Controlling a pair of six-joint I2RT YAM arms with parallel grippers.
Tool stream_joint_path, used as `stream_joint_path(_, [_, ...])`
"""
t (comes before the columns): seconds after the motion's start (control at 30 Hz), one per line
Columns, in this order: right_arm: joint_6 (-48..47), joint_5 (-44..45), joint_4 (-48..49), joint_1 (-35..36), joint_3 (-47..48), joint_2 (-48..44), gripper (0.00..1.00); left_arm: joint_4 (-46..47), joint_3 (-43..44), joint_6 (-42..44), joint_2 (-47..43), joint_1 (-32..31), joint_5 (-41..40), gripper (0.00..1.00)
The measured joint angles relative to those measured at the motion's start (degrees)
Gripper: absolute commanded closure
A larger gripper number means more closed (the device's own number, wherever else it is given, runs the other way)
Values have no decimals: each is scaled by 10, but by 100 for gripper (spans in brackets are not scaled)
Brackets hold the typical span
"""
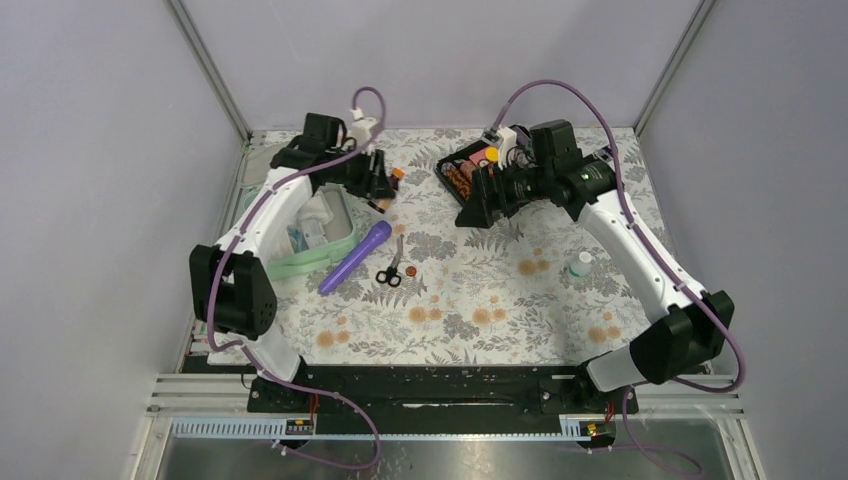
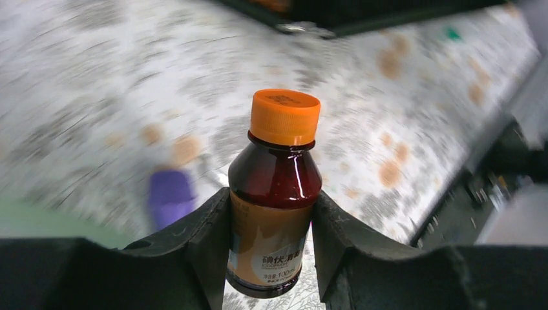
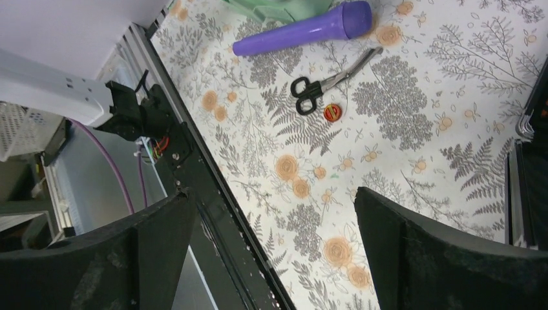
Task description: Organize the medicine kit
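Note:
The pale mint-green medicine kit [image 1: 318, 236] lies open at the left of the table, with white packets inside. Its corner shows at the top of the right wrist view [image 3: 278, 8]. My left gripper [image 1: 375, 178] is just right of the kit and is shut on a brown bottle [image 1: 396, 176] with an orange cap. In the left wrist view the bottle [image 2: 274, 187] stands upright between my fingers [image 2: 336, 239], lifted off the cloth. My right gripper [image 1: 488, 200] is open and empty in front of the black case [image 1: 462, 178]. Its jaws [image 3: 274, 252] stand wide apart.
A purple cylinder [image 1: 355, 257], black-handled scissors [image 1: 390, 272] and a small red disc [image 1: 411, 271] lie on the floral cloth right of the kit. A small bottle with a white cap [image 1: 581, 264] stands at the right. The black case holds colourful items.

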Motion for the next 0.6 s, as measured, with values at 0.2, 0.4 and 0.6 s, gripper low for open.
stream_joint_path(0.2, [-29, 20, -20, 0, -22, -31, 0, 12, 3, -146, -12, 54, -252, 100])
stream_joint_path(0.4, [-47, 33, -25, 0, -33, -33, 1, -9, 33, -226, 26, 63, -418, 100])
stream_joint_path(0.6, [-61, 49, -40, 0, -54, -48, 1, -29, 33, -283, 62, 62, -532, 100])
